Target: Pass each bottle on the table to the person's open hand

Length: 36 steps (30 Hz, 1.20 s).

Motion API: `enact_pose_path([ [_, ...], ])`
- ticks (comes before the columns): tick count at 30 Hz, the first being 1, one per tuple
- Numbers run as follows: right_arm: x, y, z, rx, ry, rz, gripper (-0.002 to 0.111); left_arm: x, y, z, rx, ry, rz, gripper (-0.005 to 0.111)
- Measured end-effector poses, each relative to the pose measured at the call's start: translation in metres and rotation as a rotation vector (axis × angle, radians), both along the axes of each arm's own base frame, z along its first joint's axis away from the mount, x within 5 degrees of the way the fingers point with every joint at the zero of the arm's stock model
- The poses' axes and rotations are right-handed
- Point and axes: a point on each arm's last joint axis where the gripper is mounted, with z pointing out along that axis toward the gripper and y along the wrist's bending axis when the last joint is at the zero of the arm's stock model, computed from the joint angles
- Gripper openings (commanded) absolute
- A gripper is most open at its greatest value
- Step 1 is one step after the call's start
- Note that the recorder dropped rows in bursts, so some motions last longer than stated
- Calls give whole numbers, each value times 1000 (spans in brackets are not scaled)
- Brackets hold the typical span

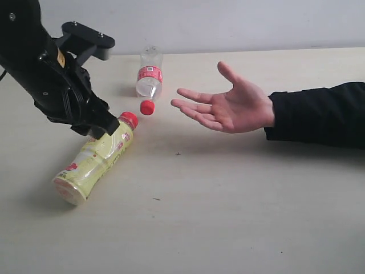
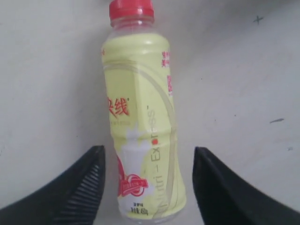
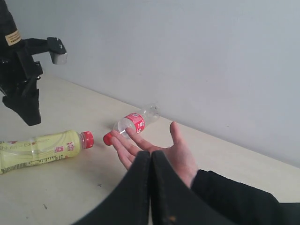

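Left gripper (image 2: pixel 147 157) wide, jaws either side of yellow bottle (image 1: pixel 94 160), lower left. Best to descend squarely, close mid-body, then carry to hand (image 1: pixel 234 105).

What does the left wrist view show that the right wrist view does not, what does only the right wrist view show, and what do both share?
Only the left wrist view: the jaws open either side of the yellow bottle with gaps, and the label print close up.
Only the right wrist view: the small clear bottle, the person's open hand, the shut right gripper, the wall.
Both: the yellow bottle lying on the table, red cap on, and the left gripper.
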Motion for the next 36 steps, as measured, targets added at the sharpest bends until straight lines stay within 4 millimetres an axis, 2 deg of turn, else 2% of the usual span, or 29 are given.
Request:
enact_pose_path([
  [3,0,0,0,0,0,0,0,4,-1,-10,38,74,6,71],
  [15,0,0,0,0,0,0,0,28,-14,-68,37,114,44,71],
  [24,0,0,0,0,0,0,0,32,-15,-77,25,111,82,71],
  [30,0,0,0,0,0,0,0,33,-16,-97,42,155,108,71],
  [33,0,0,0,0,0,0,0,33,-16,-105,51,172,111,66],
  [36,0,0,0,0,0,0,0,34,-17,-106,46,169,125,46],
])
